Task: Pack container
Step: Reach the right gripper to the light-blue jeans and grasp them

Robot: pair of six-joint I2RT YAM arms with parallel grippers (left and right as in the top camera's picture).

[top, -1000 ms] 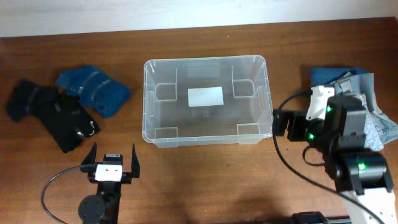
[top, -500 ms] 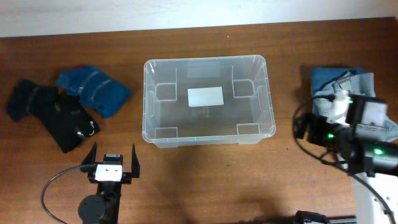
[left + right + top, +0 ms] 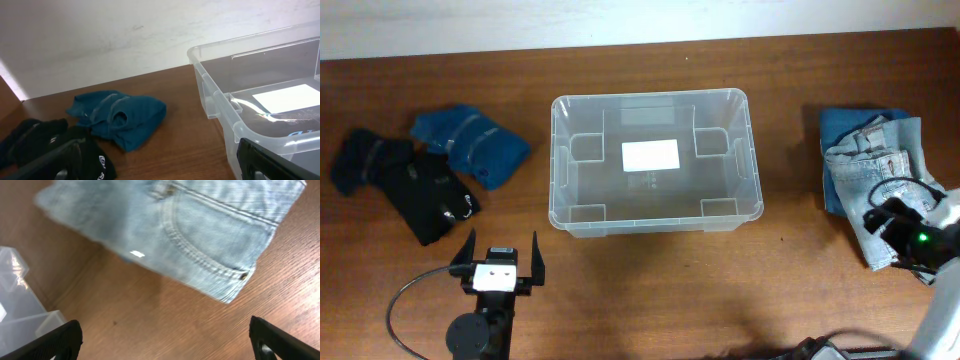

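Note:
The clear plastic container stands in the middle of the table with nothing in it, its white label on the bottom. Its near corner shows in the left wrist view and the right wrist view. My left gripper is open and empty, in front of the container's left end. My right gripper is open and empty, over bare wood beside the folded light jeans.
A blue garment and a black garment lie left of the container. A darker blue cloth lies under the jeans at the right edge.
My right arm has swung away from the container's right side, to the right and toward the front edge, uncovering the jeans. The left arm has not moved.

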